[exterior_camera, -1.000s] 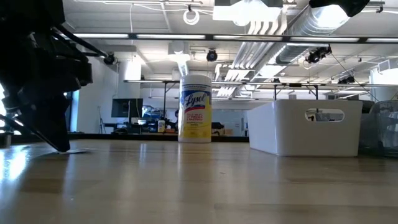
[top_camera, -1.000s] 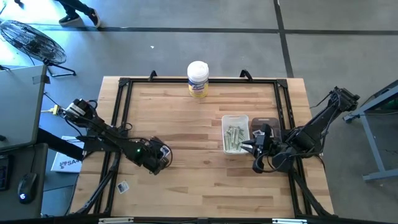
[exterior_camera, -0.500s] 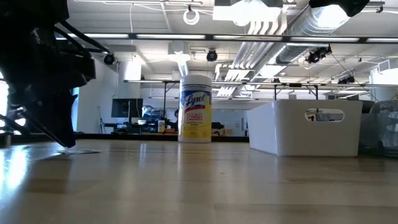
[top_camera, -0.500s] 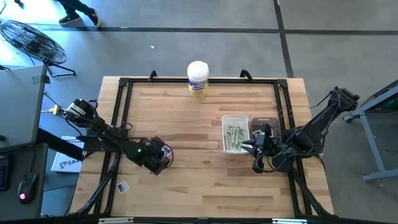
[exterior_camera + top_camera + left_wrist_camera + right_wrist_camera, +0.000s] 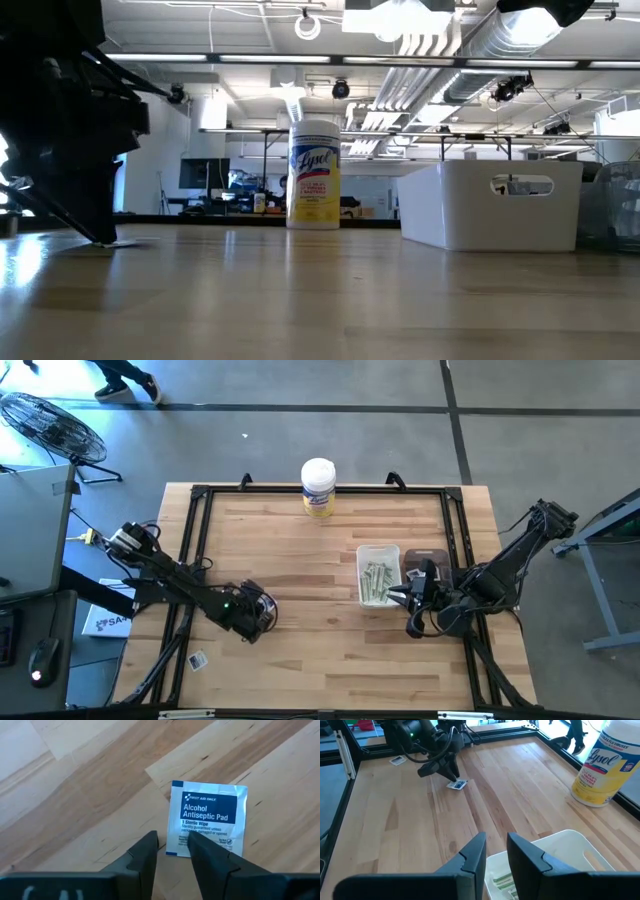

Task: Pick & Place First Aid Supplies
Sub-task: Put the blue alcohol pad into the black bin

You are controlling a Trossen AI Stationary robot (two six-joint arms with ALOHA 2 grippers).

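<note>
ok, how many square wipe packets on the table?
2. One alcohol pad packet lies at the left end effector fingertips; a second packet lies near the table left edge. Others may hide in the bin.

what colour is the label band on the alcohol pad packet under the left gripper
Dark blue with white lettering, on a white alcohol pad packet. The left wrist view shows it best.

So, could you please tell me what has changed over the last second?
Very little. The left tool shifted slightly back and forth low over the alcohol antiseptic pad, which lies flat on the table, ungrasped. The right tool, white bin and Lysol canister stayed put.
</note>
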